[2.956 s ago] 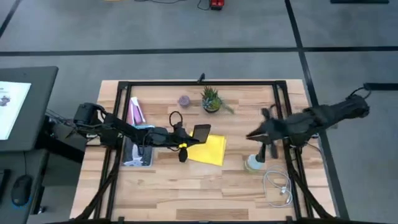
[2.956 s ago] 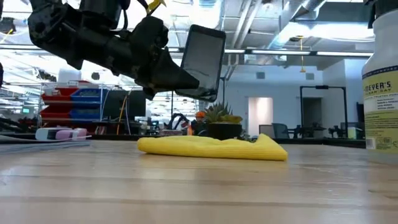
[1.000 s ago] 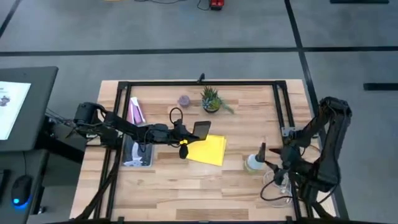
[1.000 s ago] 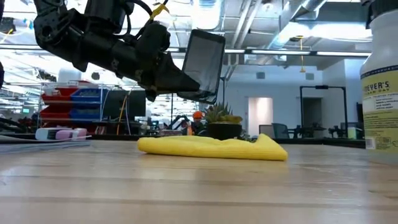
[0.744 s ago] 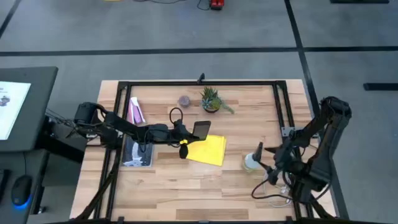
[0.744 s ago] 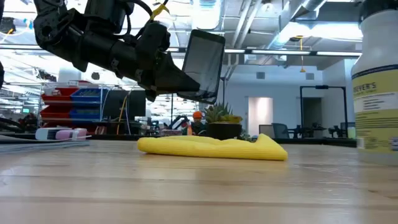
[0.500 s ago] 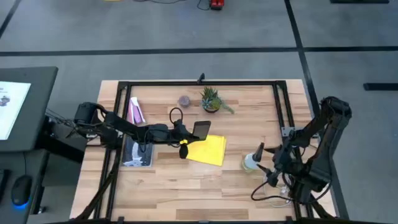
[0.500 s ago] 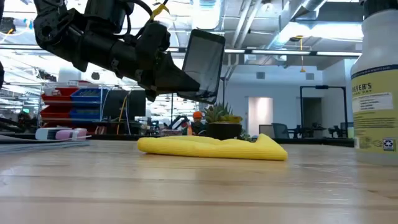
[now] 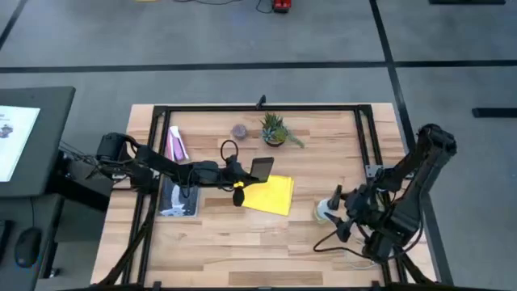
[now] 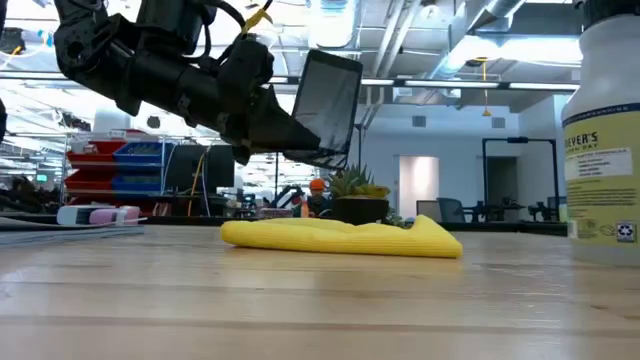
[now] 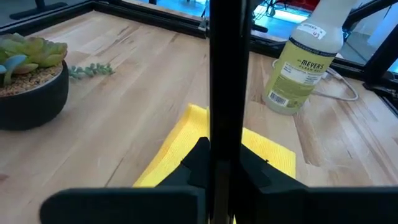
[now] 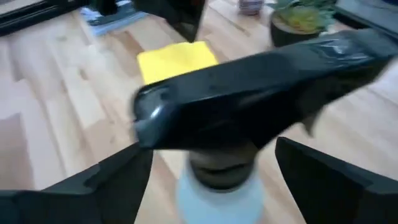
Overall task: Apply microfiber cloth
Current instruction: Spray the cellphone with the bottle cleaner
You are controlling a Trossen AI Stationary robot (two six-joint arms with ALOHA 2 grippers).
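The smartphone (image 10: pixel 326 103) is held clamped, raised above the microfiber cloth (image 9: pixel 269 195) by the left end effector (image 9: pixel 242 174) — apparently for wiping; the right end effector (image 9: pixel 339 214) straddles the spray bottle (image 10: pixel 603 130), grip uncertain.

Wooden table (image 9: pixel 242 234) with microfiber cloth (image 9: pixel 269 196), spray bottle (image 9: pixel 327 210), potted succulent (image 9: pixel 275 129), white cable (image 9: pixel 365 252).

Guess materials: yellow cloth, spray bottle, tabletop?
Microfiber cloth: soft matte fabric, going by its slumped, rumpled folds. Spray bottle: likely translucent plastic, yellowish liquid showing through, glossy paper label, white neck. Tabletop: pale wood planks with visible grain and seams, satin finish; solid or laminate unclear.
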